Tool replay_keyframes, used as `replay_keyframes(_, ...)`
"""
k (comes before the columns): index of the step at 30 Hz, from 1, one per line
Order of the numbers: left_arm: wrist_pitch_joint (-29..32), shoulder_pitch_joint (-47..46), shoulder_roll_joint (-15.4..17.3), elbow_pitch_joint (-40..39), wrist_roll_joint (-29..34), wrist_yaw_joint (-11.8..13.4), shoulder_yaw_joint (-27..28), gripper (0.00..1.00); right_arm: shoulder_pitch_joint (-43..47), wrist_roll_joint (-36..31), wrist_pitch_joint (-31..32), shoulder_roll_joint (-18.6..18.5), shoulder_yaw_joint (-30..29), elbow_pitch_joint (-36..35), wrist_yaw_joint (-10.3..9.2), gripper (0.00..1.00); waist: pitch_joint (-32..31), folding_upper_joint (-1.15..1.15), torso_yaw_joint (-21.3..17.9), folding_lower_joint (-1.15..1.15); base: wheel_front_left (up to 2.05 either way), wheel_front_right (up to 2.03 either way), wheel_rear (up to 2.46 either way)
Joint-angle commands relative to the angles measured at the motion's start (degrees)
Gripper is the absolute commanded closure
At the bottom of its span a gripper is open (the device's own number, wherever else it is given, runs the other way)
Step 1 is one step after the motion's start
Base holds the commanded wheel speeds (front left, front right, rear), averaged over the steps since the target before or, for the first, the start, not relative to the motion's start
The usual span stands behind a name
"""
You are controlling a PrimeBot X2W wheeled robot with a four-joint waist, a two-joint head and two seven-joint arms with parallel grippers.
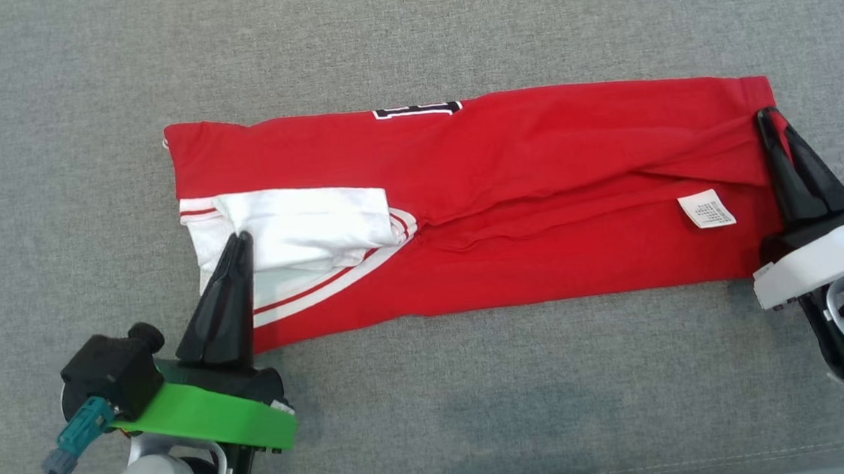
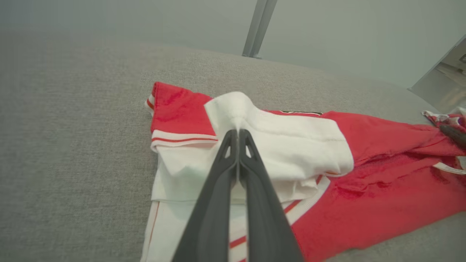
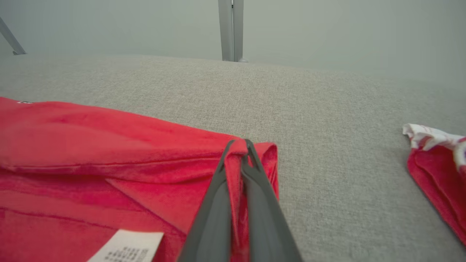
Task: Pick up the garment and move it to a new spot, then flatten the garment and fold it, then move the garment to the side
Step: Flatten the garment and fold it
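Head view: a red shirt (image 1: 538,182) is laid out long and flat on the gray mat (image 1: 406,35). It is pinched at its white left end by the left gripper (image 1: 241,238), whose fingers are pressed together. Its far right corner is pinched by the right gripper (image 1: 768,115), fingers pressed together too. A white tag (image 1: 706,208) is seen near that gripper.

Work surface: grey woven fabric (image 1: 405,27), with a faint seam along the near edge. Behind it is a pale plain backdrop (image 3: 109,25), with an upright grey metal post (image 3: 232,29) at the far edge. A separate red-and-white cloth bundle (image 3: 433,156) lies on the fabric at the right edge of the right wrist view.
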Motion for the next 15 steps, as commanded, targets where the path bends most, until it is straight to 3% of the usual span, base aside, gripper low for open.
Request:
replay_keyframes(1,0.00,0.75,-0.49,0.72,-0.63,-0.05,0.08,0.25,1.02,0.93,-0.33,0.56,-0.39,0.41,-0.05,0.47,-0.32,0.00,0.21,0.00,0.00,0.00,0.00)
replay_keyframes(2,0.02,0.88,-0.83,1.45,-1.03,-0.15,-0.02,0.00,1.44,1.04,-0.55,0.96,-0.56,0.55,-0.05,0.11,-0.50,0.00,0.23,0.00,0.00,0.00,0.00)
replay_keyframes(3,-0.01,1.03,-1.03,2.09,-1.25,-0.24,-0.05,0.00,1.91,1.18,-0.74,1.43,-0.80,0.73,-0.05,0.00,-0.74,0.00,0.18,0.00,0.00,0.00,0.00)
replay_keyframes(9,-0.92,1.34,-3.15,3.54,0.55,0.36,3.54,0.00,4.69,1.05,-2.41,5.04,-2.62,-1.29,-0.05,0.00,-2.36,0.00,-0.44,0.00,0.00,0.00,0.00)
replay_keyframes(15,-1.03,1.57,-6.10,1.33,7.03,-0.65,12.26,0.00,5.95,-2.01,-3.19,8.79,-6.11,-5.42,-0.05,0.00,-3.96,0.00,-1.56,0.00,0.00,0.00,0.00)
